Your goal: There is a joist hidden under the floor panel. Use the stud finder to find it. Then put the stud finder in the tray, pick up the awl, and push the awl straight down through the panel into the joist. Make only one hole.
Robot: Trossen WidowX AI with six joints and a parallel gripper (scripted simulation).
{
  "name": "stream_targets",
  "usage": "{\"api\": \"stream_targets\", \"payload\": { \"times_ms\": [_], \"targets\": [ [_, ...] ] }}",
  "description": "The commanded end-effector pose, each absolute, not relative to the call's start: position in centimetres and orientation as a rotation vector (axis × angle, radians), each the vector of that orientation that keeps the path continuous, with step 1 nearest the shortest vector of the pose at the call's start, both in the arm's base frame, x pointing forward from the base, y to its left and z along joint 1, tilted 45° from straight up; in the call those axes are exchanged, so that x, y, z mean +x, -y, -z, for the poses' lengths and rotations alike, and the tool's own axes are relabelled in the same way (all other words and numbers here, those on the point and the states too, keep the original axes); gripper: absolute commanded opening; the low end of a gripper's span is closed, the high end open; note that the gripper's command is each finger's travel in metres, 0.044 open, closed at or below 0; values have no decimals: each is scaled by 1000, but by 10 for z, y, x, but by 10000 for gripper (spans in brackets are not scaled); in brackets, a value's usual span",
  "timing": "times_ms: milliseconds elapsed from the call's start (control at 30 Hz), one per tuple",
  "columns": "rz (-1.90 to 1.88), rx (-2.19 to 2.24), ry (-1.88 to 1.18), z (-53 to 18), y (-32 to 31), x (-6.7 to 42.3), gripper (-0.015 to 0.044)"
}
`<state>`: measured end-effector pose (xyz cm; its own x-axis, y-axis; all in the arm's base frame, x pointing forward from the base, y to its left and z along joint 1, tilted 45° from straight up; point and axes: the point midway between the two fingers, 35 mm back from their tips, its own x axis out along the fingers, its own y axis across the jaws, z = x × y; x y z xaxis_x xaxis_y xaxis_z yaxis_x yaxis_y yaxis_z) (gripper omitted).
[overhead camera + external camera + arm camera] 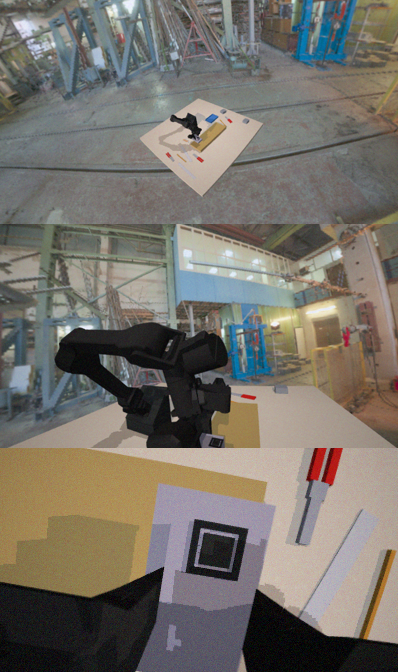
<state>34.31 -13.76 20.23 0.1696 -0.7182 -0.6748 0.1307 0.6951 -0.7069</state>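
Observation:
My gripper [195,137] [203,580] is shut on the stud finder [199,140] [205,438] [215,508], a pale lilac block with a dark square screen. The stud finder is over one end of the tan floor panel [213,135] [242,422] [100,488], overlapping its edge in the wrist view; I cannot tell whether it touches the panel. The awl [185,140], small with an orange handle, lies beside that end of the panel in the top view. The blue tray [212,118] stands to the left of the panel, beside its far end; the arm hides it in the exterior view. The joist is hidden.
Red-handled tools [198,158] [248,397] [320,488], pale flat strips [187,171] [345,558] and thin yellow sticks [181,157] [378,593] lie around the panel. Grey blocks [245,121] [281,389] stand near the far edges of the table top [234,145].

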Motion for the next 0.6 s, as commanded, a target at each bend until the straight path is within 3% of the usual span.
{"api": "stream_targets", "payload": {
  "times_ms": [0,567],
  "targets": [
    [643,-570,-1269,-199,140,347,0],
    [644,-569,-1269,-180,160,346,0]
  ]
}}
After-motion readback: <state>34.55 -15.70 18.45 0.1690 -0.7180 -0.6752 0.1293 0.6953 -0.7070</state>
